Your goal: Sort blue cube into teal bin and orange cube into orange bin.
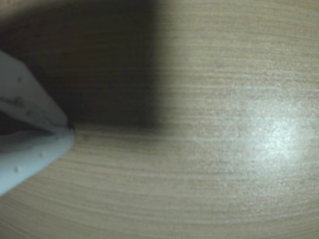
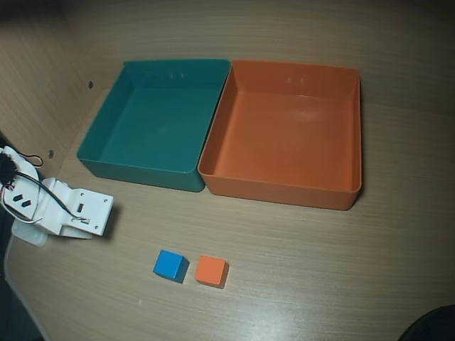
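Note:
The blue cube (image 2: 170,265) and the orange cube (image 2: 211,271) sit side by side on the wooden table, blue on the left, in front of the bins in the overhead view. The teal bin (image 2: 138,170) and the orange bin (image 2: 277,190) stand touching, teal on the left, and both are empty. My arm (image 2: 64,209) is folded low at the left edge, well left of the blue cube. In the wrist view my gripper (image 1: 69,128) has its white fingertips meeting just above bare table, holding nothing. Neither cube nor bin shows in the wrist view.
The wooden table (image 2: 320,284) has bare room to the right of the cubes and in front of the orange bin. Cables (image 2: 14,186) loop over the arm base at the far left edge. A dark object (image 2: 434,327) sits at the bottom right corner.

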Robot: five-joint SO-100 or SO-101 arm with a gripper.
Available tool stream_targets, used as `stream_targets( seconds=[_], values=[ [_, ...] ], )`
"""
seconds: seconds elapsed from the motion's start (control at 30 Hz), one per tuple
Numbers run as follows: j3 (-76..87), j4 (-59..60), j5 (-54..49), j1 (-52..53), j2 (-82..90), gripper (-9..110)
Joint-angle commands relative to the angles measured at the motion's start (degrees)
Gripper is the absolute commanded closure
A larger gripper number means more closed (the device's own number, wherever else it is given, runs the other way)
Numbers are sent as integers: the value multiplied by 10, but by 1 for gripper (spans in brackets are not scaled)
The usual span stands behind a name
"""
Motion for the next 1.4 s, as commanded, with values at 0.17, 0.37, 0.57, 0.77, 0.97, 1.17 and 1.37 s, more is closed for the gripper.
stream_targets(
  seconds=[0.17,0.37,0.57,0.77,0.97,1.17,1.37],
  values=[
    [-32,0,-5,4,-1,108],
    [-165,4,4,9,-34,108],
    [-319,2,-5,36,-164,107],
    [-510,-4,-5,51,-378,98],
    [-716,-4,-6,51,-608,80],
    [-917,-4,-7,51,-814,71],
    [-1070,-5,-23,51,-988,71]
  ],
)
